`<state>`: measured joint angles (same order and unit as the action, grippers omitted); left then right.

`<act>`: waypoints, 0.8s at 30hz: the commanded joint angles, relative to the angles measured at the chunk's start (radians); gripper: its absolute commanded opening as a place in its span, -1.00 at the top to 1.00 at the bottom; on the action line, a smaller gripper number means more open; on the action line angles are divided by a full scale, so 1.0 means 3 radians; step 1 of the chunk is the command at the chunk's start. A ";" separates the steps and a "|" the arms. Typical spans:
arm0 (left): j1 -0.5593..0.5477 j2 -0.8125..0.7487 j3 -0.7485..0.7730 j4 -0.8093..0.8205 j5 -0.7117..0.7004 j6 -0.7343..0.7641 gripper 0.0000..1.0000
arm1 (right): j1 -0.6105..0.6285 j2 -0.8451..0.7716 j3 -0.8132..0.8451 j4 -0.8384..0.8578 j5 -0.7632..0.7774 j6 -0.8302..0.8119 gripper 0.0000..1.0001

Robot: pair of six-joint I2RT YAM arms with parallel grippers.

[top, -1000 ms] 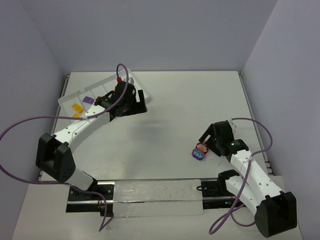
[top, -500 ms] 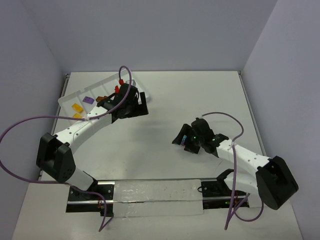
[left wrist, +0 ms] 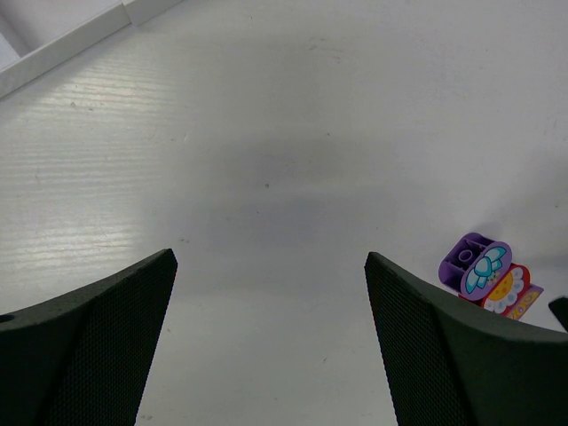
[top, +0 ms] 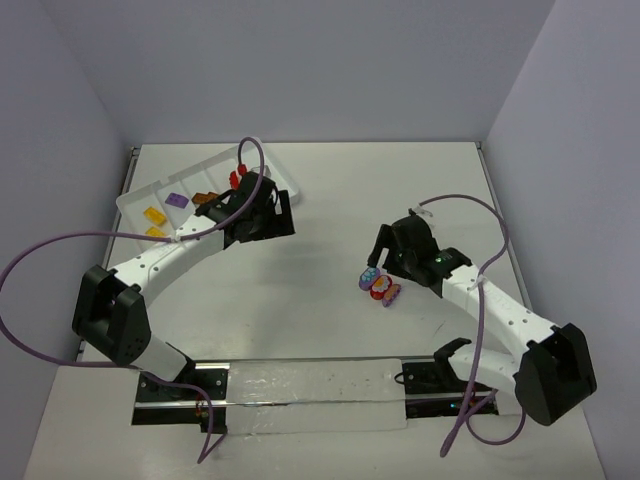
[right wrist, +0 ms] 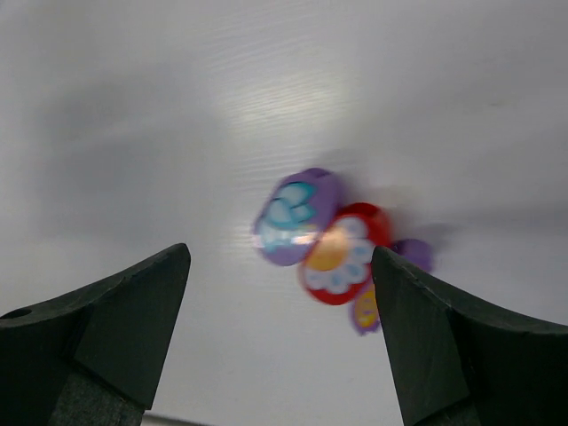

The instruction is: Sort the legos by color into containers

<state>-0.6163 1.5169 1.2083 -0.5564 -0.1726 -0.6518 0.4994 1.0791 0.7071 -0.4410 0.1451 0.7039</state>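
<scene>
A lego cluster (top: pixel 378 285) of purple, red and pink pieces with printed tops lies on the table right of centre. My right gripper (top: pixel 385 258) is open and empty, just behind the cluster. In the right wrist view the blurred cluster (right wrist: pixel 324 240) sits ahead of the open right gripper (right wrist: pixel 280 266), nearer the right finger. My left gripper (top: pixel 278 215) is open and empty beside the white tray (top: pixel 135 190). The left wrist view shows the open left gripper (left wrist: pixel 268 266) over bare table, with the cluster (left wrist: pixel 488 275) far right. The tray holds yellow (top: pixel 153 213), purple (top: pixel 178 200), brown (top: pixel 205 196) and red (top: pixel 237 178) bricks.
The tray's rim (left wrist: pixel 62 49) shows at the top left of the left wrist view. A purple cable (top: pixel 60 245) loops left of the left arm. A clear sheet on a black rail (top: pixel 310 395) lies along the near edge. Walls close in left, right and behind.
The right arm swung left and then turned; the cluster moved a little left on the table and now lies in front of the open right gripper. The left gripper shifted slightly.
</scene>
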 commanded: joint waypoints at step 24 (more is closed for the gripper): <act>-0.0012 0.0143 0.0193 -0.0035 -0.0044 -0.0041 -0.89 | 0.0453 0.0362 -0.0327 0.0858 -0.0953 0.0132 -0.87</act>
<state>-0.6167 1.5558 1.2098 -0.5578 -0.1219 -0.6514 0.5784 1.1752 0.5539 -0.2812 -0.0631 0.7315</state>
